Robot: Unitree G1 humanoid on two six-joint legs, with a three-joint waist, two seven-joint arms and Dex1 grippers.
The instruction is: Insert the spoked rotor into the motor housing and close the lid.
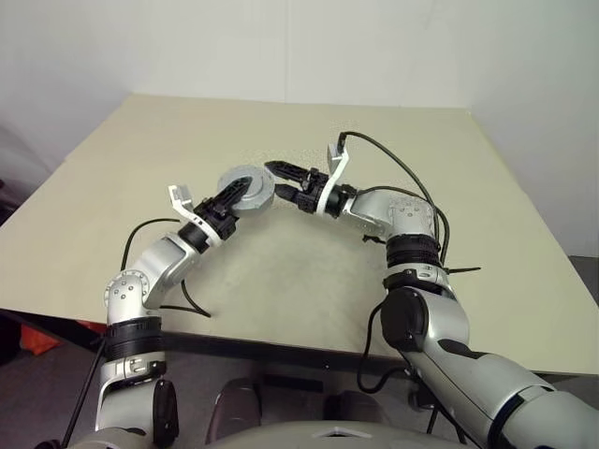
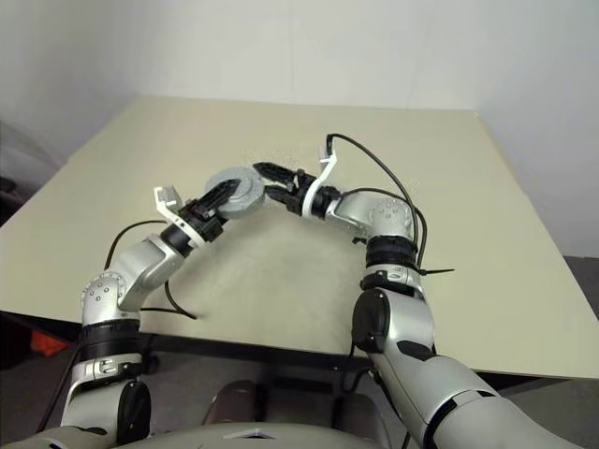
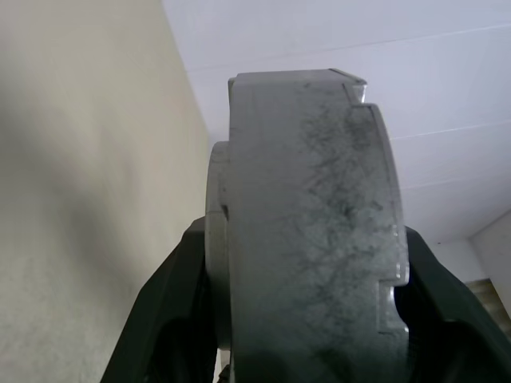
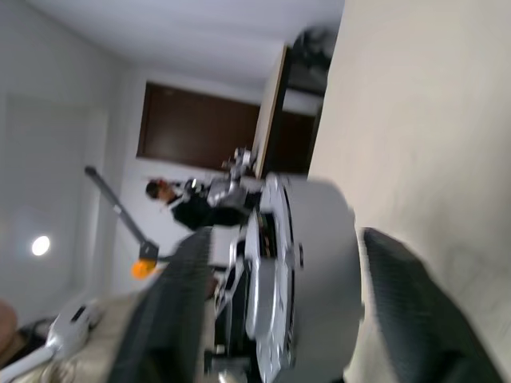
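The robot holds a thick grey puck, the motor housing (image 1: 247,190), up in the air above the beige table (image 1: 487,243), a little toward eleven o'clock from the table's middle as the head cameras see it. The left gripper (image 1: 236,195) reaches in from about seven o'clock and has its two black fingers clamped across the thickness of the puck; the left wrist view shows one pad on each flat face with the scuffed grey rim standing between them. Gripping it edge-on like that leaves the other side free, I think so the second arm can work on it. The right gripper (image 1: 282,183) comes in from about three o'clock, its fingers spread wide on either side of the housing's edge and, going by the right wrist view, clear of the metal on both sides, so it holds nothing. Whether it is letting go or lining up I cannot say. The top face in the head views looks like a raised rim around a recessed centre, so the housing seems to be still open, though whether the spoked rotor is inside I cannot make out. The table below them lies bare.
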